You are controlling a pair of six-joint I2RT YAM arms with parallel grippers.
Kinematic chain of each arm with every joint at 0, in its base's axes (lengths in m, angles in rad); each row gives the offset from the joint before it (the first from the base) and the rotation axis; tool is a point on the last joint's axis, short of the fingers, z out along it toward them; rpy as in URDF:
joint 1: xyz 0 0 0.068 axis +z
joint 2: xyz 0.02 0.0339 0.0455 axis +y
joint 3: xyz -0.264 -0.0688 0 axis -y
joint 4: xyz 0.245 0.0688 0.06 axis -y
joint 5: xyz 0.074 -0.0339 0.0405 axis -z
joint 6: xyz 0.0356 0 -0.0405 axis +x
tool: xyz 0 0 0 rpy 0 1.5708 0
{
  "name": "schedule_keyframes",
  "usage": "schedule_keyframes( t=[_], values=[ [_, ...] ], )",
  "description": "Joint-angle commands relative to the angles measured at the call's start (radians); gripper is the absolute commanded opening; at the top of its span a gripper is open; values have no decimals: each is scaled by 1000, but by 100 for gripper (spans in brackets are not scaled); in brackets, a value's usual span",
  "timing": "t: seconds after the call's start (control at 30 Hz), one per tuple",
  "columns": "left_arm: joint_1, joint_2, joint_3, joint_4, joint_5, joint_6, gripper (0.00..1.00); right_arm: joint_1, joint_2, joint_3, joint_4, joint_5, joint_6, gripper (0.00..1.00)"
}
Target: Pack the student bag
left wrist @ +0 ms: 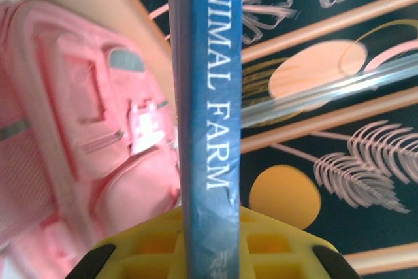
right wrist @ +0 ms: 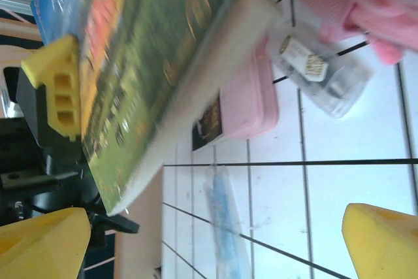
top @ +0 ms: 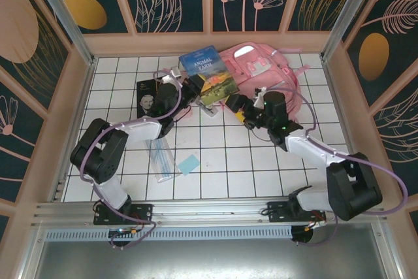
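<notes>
You've got the Animal Farm book (left wrist: 209, 96) clamped in your left gripper (left wrist: 209, 256), just left of the student bag (top: 261, 70).
The bag lies far and right of centre on the tiled table (top: 222, 181). Your right gripper (right wrist: 209, 246) stands spread wide just near of the book, grasping nothing. To the left lie a black book (top: 148, 96) and, beside it, a small pink case (right wrist: 245, 96). Nearer are a clear pen pouch (top: 162, 158) and a blue pad (top: 189, 163).
</notes>
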Motion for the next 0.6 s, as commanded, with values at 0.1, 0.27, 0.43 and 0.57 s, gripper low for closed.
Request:
schedule_keyframes(
  t=[0.1, 0.27, 0.43, 0.57],
  values=[
    [-51, 24, 12, 225, -76, -103, 0, 43, 99, -2, 419, 45, 144, 99],
    [-82, 22, -10, 242, -85, -141, 0, 53, 189, 26, 561, 51, 169, 88],
    [-98, 32, -11, 239, -76, -161, 0, 52, 203, 27, 626, 93, 170, 18],
    [-103, 49, -4, 227, -48, -164, 12, 35, 163, 48, 561, 100, 110, 0]
  ],
)
